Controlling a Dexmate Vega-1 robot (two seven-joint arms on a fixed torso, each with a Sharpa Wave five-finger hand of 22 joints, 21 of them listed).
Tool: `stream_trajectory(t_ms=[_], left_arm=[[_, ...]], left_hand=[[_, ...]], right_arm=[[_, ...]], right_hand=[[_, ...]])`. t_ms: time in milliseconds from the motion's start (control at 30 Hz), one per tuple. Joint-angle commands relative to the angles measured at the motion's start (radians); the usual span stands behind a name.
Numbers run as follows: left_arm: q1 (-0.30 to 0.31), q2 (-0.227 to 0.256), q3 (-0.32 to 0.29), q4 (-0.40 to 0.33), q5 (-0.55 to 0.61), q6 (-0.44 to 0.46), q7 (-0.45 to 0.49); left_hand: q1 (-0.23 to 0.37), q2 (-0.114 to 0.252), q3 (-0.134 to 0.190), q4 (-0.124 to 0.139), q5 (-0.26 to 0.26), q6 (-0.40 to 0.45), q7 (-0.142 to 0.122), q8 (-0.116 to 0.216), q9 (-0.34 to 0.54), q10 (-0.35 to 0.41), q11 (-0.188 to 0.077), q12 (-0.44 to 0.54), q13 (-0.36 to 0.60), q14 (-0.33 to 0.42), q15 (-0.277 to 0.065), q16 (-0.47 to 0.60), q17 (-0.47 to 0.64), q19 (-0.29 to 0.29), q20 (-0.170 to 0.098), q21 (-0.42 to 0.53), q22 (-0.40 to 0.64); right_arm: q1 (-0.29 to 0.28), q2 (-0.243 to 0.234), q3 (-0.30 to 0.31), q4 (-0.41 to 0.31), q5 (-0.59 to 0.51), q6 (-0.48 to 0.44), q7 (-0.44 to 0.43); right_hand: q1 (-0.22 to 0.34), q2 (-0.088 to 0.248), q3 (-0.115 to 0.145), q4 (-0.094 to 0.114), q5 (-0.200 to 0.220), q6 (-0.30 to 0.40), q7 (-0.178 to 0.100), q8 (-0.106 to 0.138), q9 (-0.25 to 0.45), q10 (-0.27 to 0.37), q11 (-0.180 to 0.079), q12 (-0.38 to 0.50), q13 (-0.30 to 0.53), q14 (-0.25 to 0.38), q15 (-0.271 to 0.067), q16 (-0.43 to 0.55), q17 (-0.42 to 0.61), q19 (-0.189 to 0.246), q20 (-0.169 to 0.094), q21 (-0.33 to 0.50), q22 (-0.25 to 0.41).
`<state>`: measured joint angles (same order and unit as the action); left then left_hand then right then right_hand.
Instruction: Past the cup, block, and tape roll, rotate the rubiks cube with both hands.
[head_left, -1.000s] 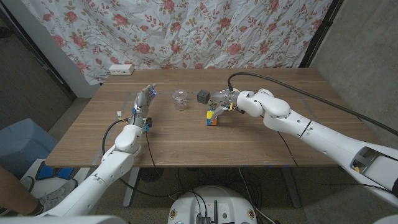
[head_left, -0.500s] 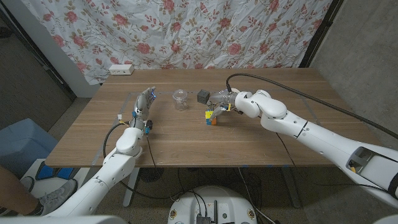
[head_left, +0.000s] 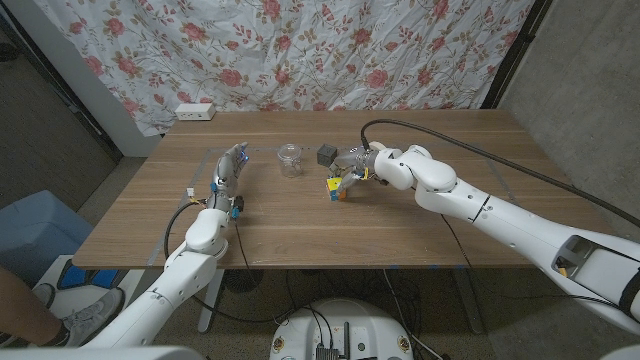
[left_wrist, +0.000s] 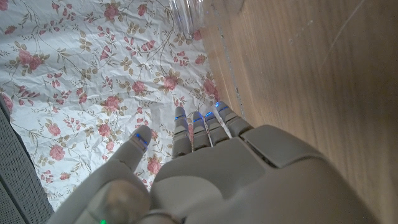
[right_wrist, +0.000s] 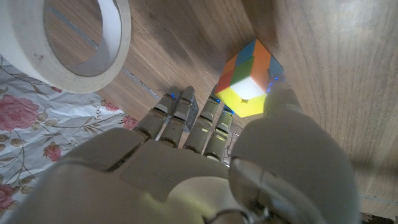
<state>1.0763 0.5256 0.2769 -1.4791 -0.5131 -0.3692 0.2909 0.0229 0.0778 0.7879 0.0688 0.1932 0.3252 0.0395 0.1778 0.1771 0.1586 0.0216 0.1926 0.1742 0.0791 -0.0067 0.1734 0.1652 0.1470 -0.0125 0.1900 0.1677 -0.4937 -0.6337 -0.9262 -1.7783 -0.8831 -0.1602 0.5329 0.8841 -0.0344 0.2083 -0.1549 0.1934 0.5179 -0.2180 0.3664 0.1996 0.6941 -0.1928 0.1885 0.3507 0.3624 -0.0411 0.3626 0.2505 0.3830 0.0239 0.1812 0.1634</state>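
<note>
The Rubik's cube (head_left: 337, 187) stands tilted on the wooden table (head_left: 300, 225), just right of centre. My right hand (head_left: 357, 165) reaches over it from the right. In the right wrist view the Rubik's cube (right_wrist: 249, 78) sits pinched between the thumb (right_wrist: 280, 99) and the fingers (right_wrist: 208, 121). Behind the cube are a clear cup (head_left: 289, 158) and a dark grey block (head_left: 326, 154). The white tape roll (right_wrist: 62, 37) lies close by my right hand. My left hand (head_left: 228, 170) stands apart on the left, fingers straight and holding nothing.
A white power strip (head_left: 195, 111) lies at the table's far left corner. A floral curtain (head_left: 300, 50) hangs behind the table. A blue bin (head_left: 35, 235) and a person's shoe (head_left: 85, 310) are off the table's left side.
My right hand has drawn the cube a little to the left and tilted it. My left hand has shifted only slightly.
</note>
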Motion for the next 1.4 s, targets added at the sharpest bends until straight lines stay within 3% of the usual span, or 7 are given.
stream_trajectory(t_ms=[33,200,533,667,933,1167,1400], left_arm=[[-0.012,-0.003,-0.001,0.018,-0.003,-0.009,-0.01],[-0.024,-0.009,0.003,0.034,-0.007,-0.015,-0.022],[-0.039,-0.017,0.002,0.059,-0.025,-0.033,-0.045],[-0.044,-0.017,0.003,0.071,-0.028,-0.041,-0.056],[-0.06,-0.024,0.006,0.097,-0.044,-0.055,-0.085],[-0.075,-0.022,0.009,0.111,-0.058,-0.051,-0.11],[-0.089,-0.027,0.011,0.132,-0.08,-0.059,-0.141]], left_hand=[[-0.011,0.068,0.003,0.004,0.002,0.001,0.003,0.005,0.001,0.005,0.003,0.0,0.004,0.005,0.005,0.005,0.005,0.007,0.007,0.002,0.003],[-0.011,0.068,0.003,0.005,0.002,0.001,0.004,0.005,0.001,0.005,0.001,0.001,0.004,0.006,0.005,0.005,0.005,0.007,0.007,0.002,0.003],[-0.011,0.067,0.003,0.006,0.002,0.002,0.005,0.006,0.001,0.005,0.0,0.001,0.004,0.005,0.003,0.004,0.005,0.008,0.009,0.002,0.003],[-0.01,0.067,0.003,0.006,0.003,0.003,0.004,0.006,0.001,0.005,-0.001,0.0,0.004,0.005,0.003,0.004,0.005,0.008,0.009,0.002,0.003],[-0.01,0.067,0.003,0.006,0.003,0.005,0.005,0.007,0.002,0.005,-0.001,0.001,0.004,0.005,0.003,0.004,0.004,0.008,0.01,0.002,0.003],[-0.01,0.067,0.003,0.006,0.003,0.006,0.005,0.007,0.002,0.006,0.0,0.001,0.004,0.006,0.003,0.004,0.004,0.009,0.012,0.003,0.003],[-0.01,0.068,0.003,0.007,0.003,0.007,0.006,0.007,0.002,0.006,-0.001,0.001,0.004,0.006,0.003,0.004,0.004,0.01,0.012,0.003,0.003]], right_arm=[[0.007,0.008,-0.009,-0.006,-0.004,-0.031,0.027],[0.012,0.009,-0.012,-0.015,-0.002,-0.046,0.055],[0.025,0.019,-0.023,-0.02,-0.006,-0.075,0.109],[0.029,0.021,-0.028,-0.021,-0.008,-0.085,0.124],[0.045,0.024,-0.039,-0.022,-0.011,-0.099,0.169],[0.072,0.033,-0.052,-0.02,-0.002,-0.11,0.243],[0.091,0.042,-0.058,-0.017,0.005,-0.135,0.287]], right_hand=[[-0.018,-0.021,0.002,0.003,0.015,-0.035,0.003,-0.017,0.002,-0.046,0.012,-0.005,0.003,-0.024,-0.074,-0.014,0.001,-0.021,0.01,-0.001,0.003],[-0.04,-0.03,0.0,0.011,0.022,-0.099,0.009,-0.048,0.005,-0.123,0.036,-0.009,0.001,-0.071,-0.034,-0.038,0.005,-0.05,0.022,-0.003,0.003],[-0.062,-0.046,-0.002,0.013,0.032,-0.16,0.02,-0.079,0.007,-0.224,0.073,-0.01,0.0,-0.147,0.018,-0.073,0.011,-0.093,0.039,-0.004,0.004],[-0.08,-0.055,-0.005,0.016,0.04,-0.193,0.031,-0.097,0.008,-0.291,0.095,-0.012,-0.004,-0.184,0.048,-0.09,0.015,-0.118,0.049,-0.003,0.004],[-0.107,-0.058,-0.008,0.022,0.048,-0.25,0.039,-0.129,0.005,-0.357,0.099,-0.011,-0.011,-0.231,0.077,-0.109,0.02,-0.161,0.064,-0.006,0.004],[-0.143,-0.067,-0.016,0.029,0.058,-0.355,0.049,-0.175,0.001,-0.453,0.121,-0.01,-0.022,-0.287,0.126,-0.13,0.024,-0.194,0.074,-0.002,0.004],[-0.186,-0.071,-0.03,0.041,0.074,-0.425,0.049,-0.187,-0.001,-0.531,0.136,-0.01,-0.03,-0.349,0.168,-0.15,0.026,-0.23,0.088,-0.004,0.004]])
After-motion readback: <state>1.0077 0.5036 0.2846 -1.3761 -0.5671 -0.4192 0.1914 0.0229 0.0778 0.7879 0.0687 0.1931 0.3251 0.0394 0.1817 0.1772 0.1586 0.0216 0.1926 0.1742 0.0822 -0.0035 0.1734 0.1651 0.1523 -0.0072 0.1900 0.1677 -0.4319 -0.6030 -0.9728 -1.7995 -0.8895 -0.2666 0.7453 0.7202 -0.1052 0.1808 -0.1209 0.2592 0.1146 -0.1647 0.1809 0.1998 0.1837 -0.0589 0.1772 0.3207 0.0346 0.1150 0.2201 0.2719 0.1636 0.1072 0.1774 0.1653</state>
